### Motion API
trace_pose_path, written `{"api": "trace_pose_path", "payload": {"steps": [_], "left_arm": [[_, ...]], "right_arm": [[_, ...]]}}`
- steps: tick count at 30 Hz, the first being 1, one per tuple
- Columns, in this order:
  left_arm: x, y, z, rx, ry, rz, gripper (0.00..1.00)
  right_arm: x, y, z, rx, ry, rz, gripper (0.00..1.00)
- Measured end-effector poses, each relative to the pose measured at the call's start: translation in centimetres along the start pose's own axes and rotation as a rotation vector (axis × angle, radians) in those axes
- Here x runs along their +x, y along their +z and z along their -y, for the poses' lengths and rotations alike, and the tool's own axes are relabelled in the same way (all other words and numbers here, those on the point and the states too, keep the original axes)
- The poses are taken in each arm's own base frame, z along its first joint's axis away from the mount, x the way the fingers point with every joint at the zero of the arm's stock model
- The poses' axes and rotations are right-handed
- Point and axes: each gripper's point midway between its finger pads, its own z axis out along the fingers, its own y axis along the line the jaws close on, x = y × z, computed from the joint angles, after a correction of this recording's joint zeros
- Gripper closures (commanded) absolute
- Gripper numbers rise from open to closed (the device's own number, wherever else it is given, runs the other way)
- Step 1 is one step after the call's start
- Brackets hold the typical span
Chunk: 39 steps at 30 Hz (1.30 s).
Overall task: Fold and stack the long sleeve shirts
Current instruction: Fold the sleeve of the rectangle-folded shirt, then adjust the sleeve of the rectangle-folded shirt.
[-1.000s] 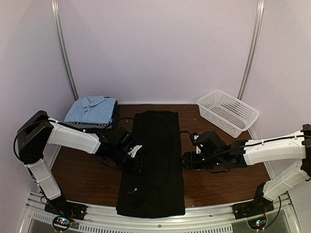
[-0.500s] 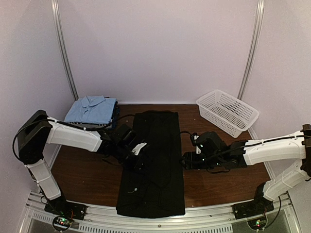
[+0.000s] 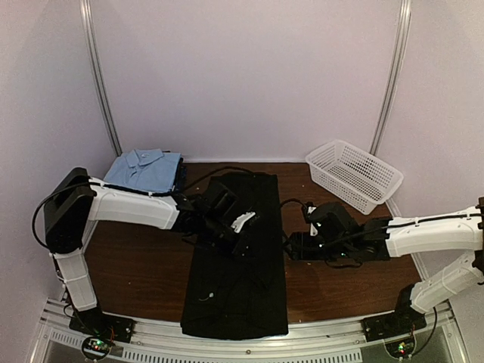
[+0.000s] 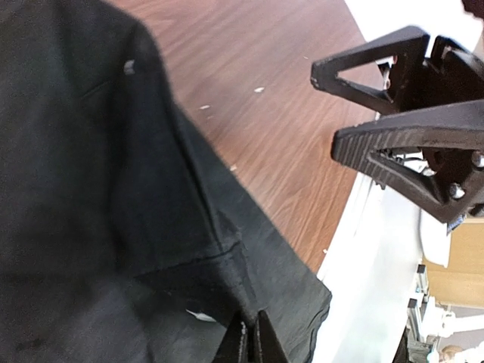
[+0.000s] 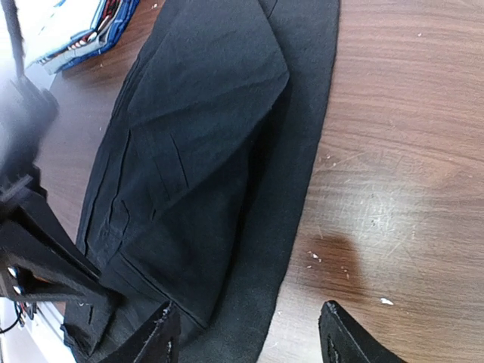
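Left claw (image 3: 243, 224) is clamped shut on a pinch of the black shirt (image 3: 242, 283), about mid-length and over its left half. In the left wrist view the cloth tents up to the closed tips. Right claw (image 5: 249, 339) has its jaws apart and holds nothing, hanging low over the shirt's right edge, where cloth meets bare counter (image 3: 136, 265). The black shirt is the biggest thing here. It lies lengthwise down the middle of the counter, near edge to far, already narrowed to a long strip with a raised flap showing in the right wrist view. My read is that it's mid-fold, with stacking not yet started. To do this fold well, lift only enough to clear the layer below. Carry the pinch straight across so the crease runs parallel to the long edge, then lay it down flat before letting go. I can't tell how many layers the left claw has, and too many would drag the whole strip. The right claw would do best pinning the right edge or taking the matching point. The two claws are near each other, so watch for a clash. The folded stack topped by the light blue shirt (image 3: 140, 168) sits at the far left, near the black shirt's far corner but apart. The white basket (image 3: 354, 175) is at the far right, out of the way.
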Motion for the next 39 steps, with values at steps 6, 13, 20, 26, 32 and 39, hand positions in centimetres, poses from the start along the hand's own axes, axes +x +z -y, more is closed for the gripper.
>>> {"api": "trace_pose_path", "payload": {"steps": [6, 13, 20, 26, 32, 39], "left_arm": [[-0.2, 3.2, 1.0, 0.042, 0.034, -0.057, 0.77], [-0.3, 5.0, 2.6, 0.084, 0.066, -0.085, 0.49], [-1.1, 5.0, 3.3, 0.104, 0.07, -0.059, 0.41], [-1.0, 3.8, 2.2, 0.052, 0.033, -0.009, 0.43], [-2.2, 0.5, -0.7, -0.031, -0.047, 0.09, 0.43], [-2.5, -2.0, -5.0, -0.114, -0.155, 0.157, 0.43]], "right_arm": [[-0.9, -1.3, 0.7, 0.026, 0.021, 0.05, 0.36], [-0.9, -1.9, 1.7, 0.065, 0.027, 0.064, 0.36], [-0.6, -1.8, 2.1, 0.077, 0.028, 0.052, 0.33], [0.4, -1.4, 2.2, 0.097, -0.035, 0.018, 0.33], [4.5, 0.6, 0.1, 0.146, -0.232, -0.119, 0.36], [7.6, 1.8, -3.1, 0.146, -0.381, -0.19, 0.41]]}}
